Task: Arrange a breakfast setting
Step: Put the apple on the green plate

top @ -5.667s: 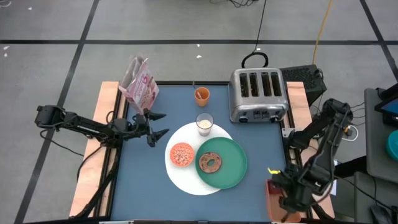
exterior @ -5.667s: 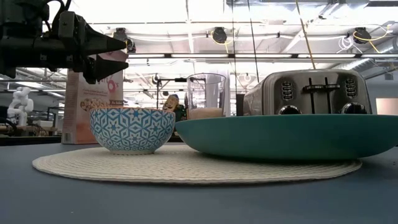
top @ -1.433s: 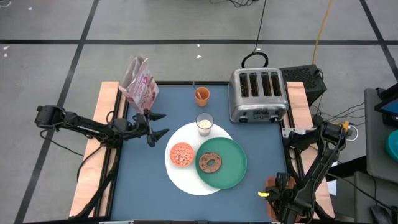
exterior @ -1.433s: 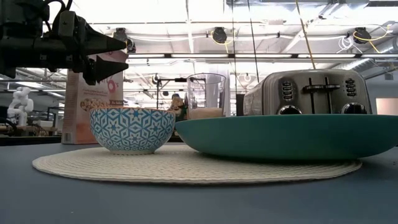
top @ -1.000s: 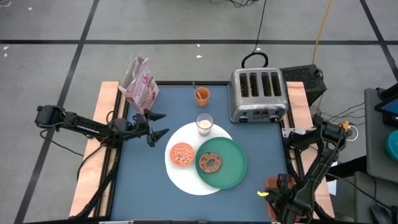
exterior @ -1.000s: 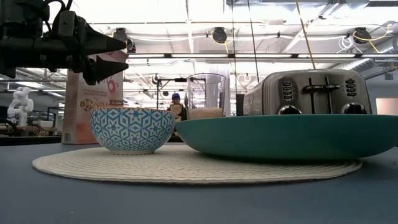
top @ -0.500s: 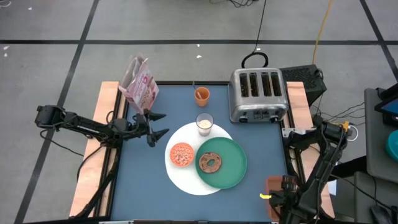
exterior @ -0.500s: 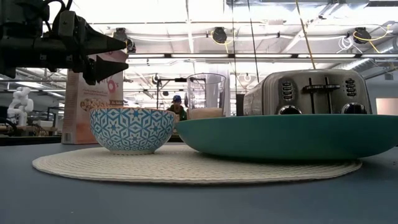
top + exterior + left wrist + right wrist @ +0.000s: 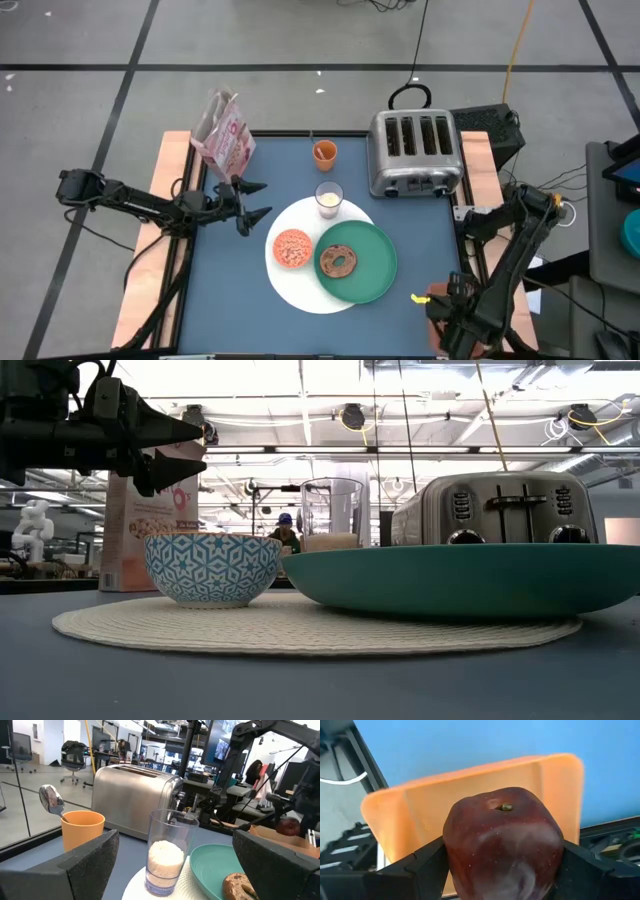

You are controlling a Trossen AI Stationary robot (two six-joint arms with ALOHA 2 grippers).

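A large white round placemat (image 9: 298, 288) lies mid-table. On it rest a green round plate (image 9: 377, 266) with a brown bagel (image 9: 338, 262) and a small cereal bowl (image 9: 292, 249). A milk glass (image 9: 329, 199) stands at its far edge. Farther back stands an orange cup (image 9: 324, 153) with a spoon (image 9: 51, 800) in it. My left gripper (image 9: 258, 200) hovers open left of the glass. My right gripper (image 9: 447, 305) is at the table's near right corner, shut on a dark red fruit (image 9: 502, 845) over an orange tray (image 9: 470, 785). My right gripper pinches the dark red fruit between its two fingers, one on each opposite side (image 9: 451, 851). The fingers come from above, pointing down. The fruit's stem end (image 9: 506, 807) faces back toward the wrist. The fruit appears lifted clear of the tray.
A silver four-slot toaster (image 9: 414, 153) stands at the far right and a pink cereal box (image 9: 225, 135) at the far left corner. Bare blue tabletop (image 9: 230, 290) lies left of and in front of the white placemat.
My right gripper, shut on the fruit, is a little lower than before, still over the tray. My left arm has kept still.
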